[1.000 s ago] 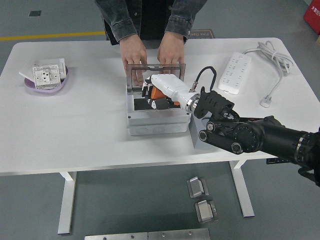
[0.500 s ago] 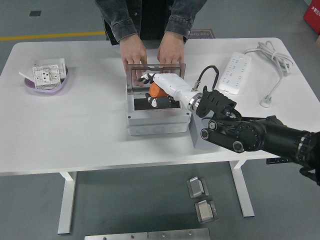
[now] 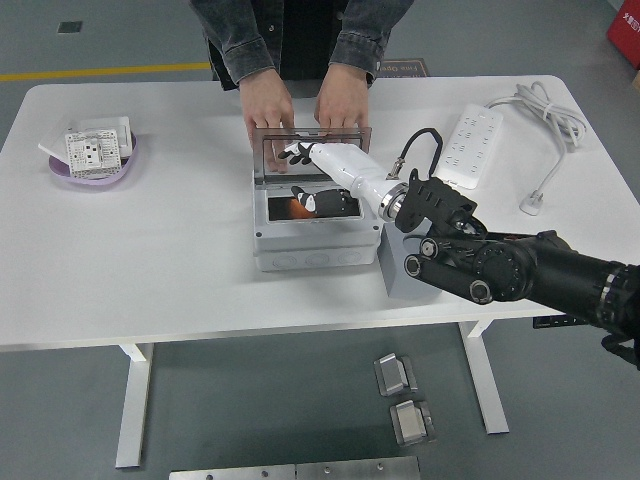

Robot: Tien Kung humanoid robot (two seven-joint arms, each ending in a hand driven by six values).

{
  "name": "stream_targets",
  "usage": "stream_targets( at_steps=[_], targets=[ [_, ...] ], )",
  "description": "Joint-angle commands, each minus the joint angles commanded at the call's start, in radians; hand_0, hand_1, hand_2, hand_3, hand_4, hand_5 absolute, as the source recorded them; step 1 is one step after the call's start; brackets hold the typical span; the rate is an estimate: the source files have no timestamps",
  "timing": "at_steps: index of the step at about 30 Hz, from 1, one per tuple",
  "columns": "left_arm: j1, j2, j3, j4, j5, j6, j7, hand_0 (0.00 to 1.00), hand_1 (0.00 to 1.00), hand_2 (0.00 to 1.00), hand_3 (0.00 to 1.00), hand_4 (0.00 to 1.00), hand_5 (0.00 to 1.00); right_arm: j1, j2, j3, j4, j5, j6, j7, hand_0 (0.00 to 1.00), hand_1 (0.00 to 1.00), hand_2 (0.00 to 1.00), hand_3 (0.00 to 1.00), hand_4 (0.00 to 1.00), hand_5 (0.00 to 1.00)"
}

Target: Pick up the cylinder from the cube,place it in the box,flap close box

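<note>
- We take the grey junction box (image 3: 315, 245) near the middle of the white table (image 3: 150, 270) as our landmark; its clear lid (image 3: 312, 150) stands upright along its far edge.
- The right hand (image 3: 318, 160), white with dark fingertips, reaches in from the box's right side and hangs above the open box, up by the lid.
- Its fingers (image 3: 296, 152) look loosely spread and close to the lid's clear face; we cannot tell whether they touch it.
- We see nothing gripped in that hand.
- The orange cylinder (image 3: 299, 207) lies inside the box, low in the left part of the opening, half hidden among dark fittings and below the hand.
- We cannot make out a cube in this view.
- The robot's black right arm (image 3: 520, 272) runs from the lower right of the picture up to the box's right side.
- A person at the far side of the table rests both hands (image 3: 268, 105) against the top of the lid, one at each upper corner.
- Well to the left of the box sits a purple plate (image 3: 92, 170) carrying a white socket module (image 3: 92, 150).
- To the right of the box, beyond the arm, lies a white power strip (image 3: 472, 145) with its cable (image 3: 545, 110) looping toward the table's far right corner.
</note>
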Motion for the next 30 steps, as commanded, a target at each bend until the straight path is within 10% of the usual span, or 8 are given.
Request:
stream_targets(
  at_steps=[12,30],
  targets=[
    [0.014,-0.003,0.002,0.001,-0.005,0.000,0.001,0.614,0.577,0.573,0.662,0.710,0.265,-0.007,-0.109,0.205,0.198,-0.056,0.077,-0.088,0.775,0.717,0.745,0.845,0.581,0.226],
    [0.004,0.005,0.024,0.001,-0.010,0.000,0.001,0.614,0.577,0.573,0.662,0.710,0.265,0.135,-0.041,0.007,-0.058,0.173,0.106,-0.018,0.759,0.704,0.744,0.833,0.593,0.233]
  ],
)
